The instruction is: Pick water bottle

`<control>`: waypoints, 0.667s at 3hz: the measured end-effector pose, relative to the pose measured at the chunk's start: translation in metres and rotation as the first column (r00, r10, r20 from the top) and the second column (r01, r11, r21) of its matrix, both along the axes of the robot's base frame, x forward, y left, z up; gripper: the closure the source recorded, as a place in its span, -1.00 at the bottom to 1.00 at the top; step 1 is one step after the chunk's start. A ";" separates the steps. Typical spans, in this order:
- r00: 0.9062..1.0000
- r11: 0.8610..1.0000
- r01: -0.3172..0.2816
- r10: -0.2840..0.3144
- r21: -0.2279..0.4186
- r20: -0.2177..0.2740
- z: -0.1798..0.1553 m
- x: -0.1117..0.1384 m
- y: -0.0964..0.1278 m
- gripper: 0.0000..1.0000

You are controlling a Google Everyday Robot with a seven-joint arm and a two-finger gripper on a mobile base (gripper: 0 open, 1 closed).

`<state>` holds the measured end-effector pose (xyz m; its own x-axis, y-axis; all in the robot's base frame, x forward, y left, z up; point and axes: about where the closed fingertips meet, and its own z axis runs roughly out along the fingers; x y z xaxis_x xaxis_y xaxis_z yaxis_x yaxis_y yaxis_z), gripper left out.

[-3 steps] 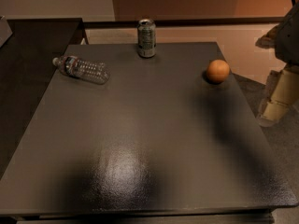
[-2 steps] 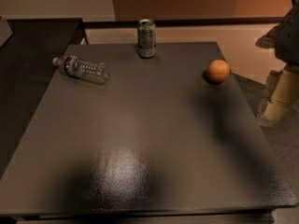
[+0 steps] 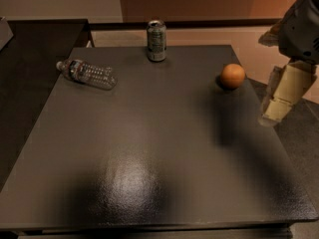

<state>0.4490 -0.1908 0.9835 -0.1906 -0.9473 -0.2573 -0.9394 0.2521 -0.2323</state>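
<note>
No object moved: bottle (image 3: 87, 73) lies ungrasped left of can (image 3: 156, 40); end effector (image 3: 280, 101) well right of it, grip state indeterminable.

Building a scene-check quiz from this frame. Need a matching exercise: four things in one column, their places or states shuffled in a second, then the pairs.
Column 1
1. water bottle
2. drink can
3. orange
4. gripper

Column 2
A. upright at the far edge of the table
B. at the right of the view, apart from the other three
C. lying on its side, far left of the table
D. resting on the table, far right

Pairs: 1-C, 2-A, 3-D, 4-B
</note>
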 end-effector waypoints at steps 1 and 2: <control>1.000 0.999 -0.021 0.020 0.037 0.009 -0.002 0.019 0.026 -1.00; 0.999 0.998 -0.032 0.030 0.062 0.026 -0.008 0.047 0.058 -1.00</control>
<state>0.4963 -0.1324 0.9759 -0.1544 -0.9345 -0.3206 -0.9410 0.2380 -0.2405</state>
